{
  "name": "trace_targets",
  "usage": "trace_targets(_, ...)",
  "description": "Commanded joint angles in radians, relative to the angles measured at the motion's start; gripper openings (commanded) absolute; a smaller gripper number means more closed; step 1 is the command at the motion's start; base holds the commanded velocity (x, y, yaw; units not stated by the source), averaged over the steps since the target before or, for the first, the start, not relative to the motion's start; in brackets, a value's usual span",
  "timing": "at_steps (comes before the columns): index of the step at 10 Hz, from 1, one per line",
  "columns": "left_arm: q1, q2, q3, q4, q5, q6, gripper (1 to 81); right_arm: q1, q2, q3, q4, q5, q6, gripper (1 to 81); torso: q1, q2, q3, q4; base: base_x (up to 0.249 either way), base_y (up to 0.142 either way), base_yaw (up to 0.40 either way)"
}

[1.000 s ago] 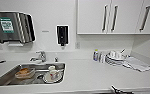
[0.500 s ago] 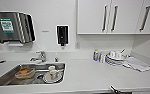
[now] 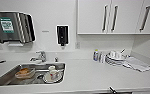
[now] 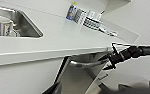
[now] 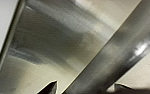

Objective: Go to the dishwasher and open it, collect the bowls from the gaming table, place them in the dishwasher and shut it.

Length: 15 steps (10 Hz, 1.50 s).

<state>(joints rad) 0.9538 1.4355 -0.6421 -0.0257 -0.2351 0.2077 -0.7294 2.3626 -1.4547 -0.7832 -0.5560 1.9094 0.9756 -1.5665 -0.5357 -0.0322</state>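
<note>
Your right gripper (image 5: 84, 87) straddles the dishwasher (image 4: 76, 77) bar handle (image 5: 111, 57) under the table's front edge, fingers spread either side, not yet clamped. Close squarely, then pull straight out. The left gripper's state can't be told; the door's lower part is cut off.

The dishwasher (image 5: 73, 47) front filled most of the right wrist view; the dispenser (image 3: 6, 25) label was too blurred to read.

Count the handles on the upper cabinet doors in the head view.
3: two side by side right of centre, one further right. More may lie beyond the frame.
</note>
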Motion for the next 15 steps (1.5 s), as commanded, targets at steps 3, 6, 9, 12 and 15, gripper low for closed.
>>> trace_targets(3, -0.069, -0.024, 0.019, 0.021, 0.011, 0.002, 81.1, 0.093, -0.096, 0.082, -0.007, -0.073, -0.007, 81.1, 0.0, 0.0, 0.0, 0.0, 0.0, 0.0, 0.0)
trace_targets(6, -0.068, -0.023, 0.019, 0.023, 0.011, 0.002, 81.1, 0.078, -0.099, 0.082, -0.007, -0.073, -0.01, 81.1, 0.0, 0.0, 0.0, 0.0, 0.0, 0.0, 0.0)
trace_targets(9, -0.068, -0.021, 0.019, 0.023, 0.011, 0.002, 81.1, 0.058, -0.098, 0.076, -0.011, -0.073, -0.013, 81.1, 0.0, 0.0, 0.0, 0.0, 0.0, 0.0, 0.0)
trace_targets(12, -0.068, -0.013, 0.016, 0.021, 0.014, 0.002, 81.1, 0.012, -0.093, 0.057, -0.047, -0.064, -0.01, 81.1, 0.0, 0.0, 0.0, 0.0, 0.0, 0.0, 0.0)
trace_targets(15, -0.068, -0.016, 0.016, 0.017, 0.016, 0.002, 81.1, -0.022, -0.096, 0.045, -0.059, -0.058, -0.009, 81.1, 0.0, 0.0, 0.0, 0.0, 0.0, 0.0, 0.0)
